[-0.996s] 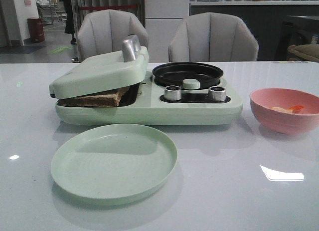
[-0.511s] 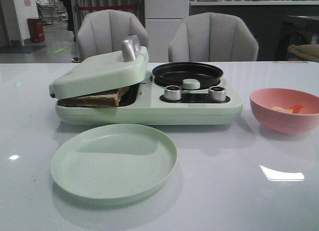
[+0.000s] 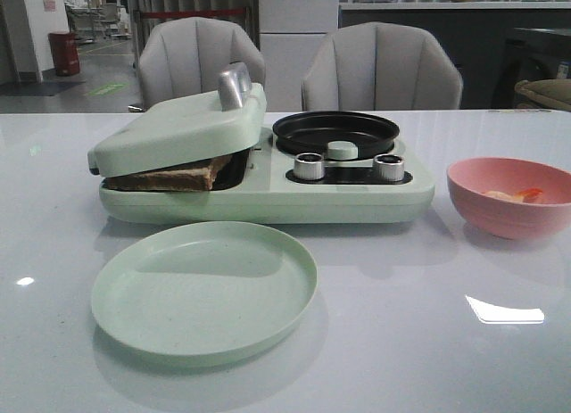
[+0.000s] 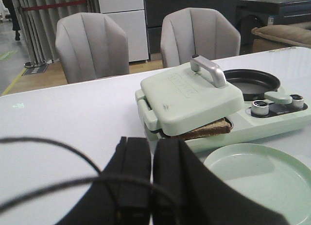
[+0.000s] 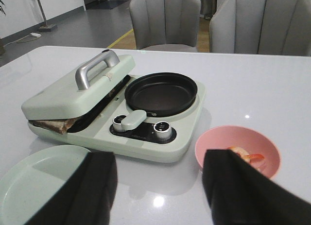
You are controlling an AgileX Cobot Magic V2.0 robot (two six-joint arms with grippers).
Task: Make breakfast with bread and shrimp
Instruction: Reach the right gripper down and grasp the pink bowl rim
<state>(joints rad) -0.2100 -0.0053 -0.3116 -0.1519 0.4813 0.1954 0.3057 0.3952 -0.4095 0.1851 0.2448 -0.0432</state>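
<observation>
The bread [image 3: 169, 175] lies inside the pale green breakfast maker [image 3: 268, 194], pinched under its half-lowered lid [image 3: 178, 128], with a brown corner sticking out [image 4: 209, 129] [image 5: 51, 124]. The shrimp [image 3: 516, 195] [image 5: 248, 156] rest in a pink bowl [image 3: 508, 212] to the right of the appliance. Neither gripper appears in the front view. My left gripper [image 4: 151, 149] hangs shut and empty, well short of the appliance on its left side. My right gripper [image 5: 158, 169] is open wide above the table, in front of the appliance and beside the bowl [image 5: 214, 147].
A black round pan [image 3: 335, 129] sits on the appliance's right half, with two silver knobs [image 3: 309, 166] in front. An empty pale green plate [image 3: 203, 288] lies before the appliance. Two grey chairs [image 3: 381, 67] stand behind the white table.
</observation>
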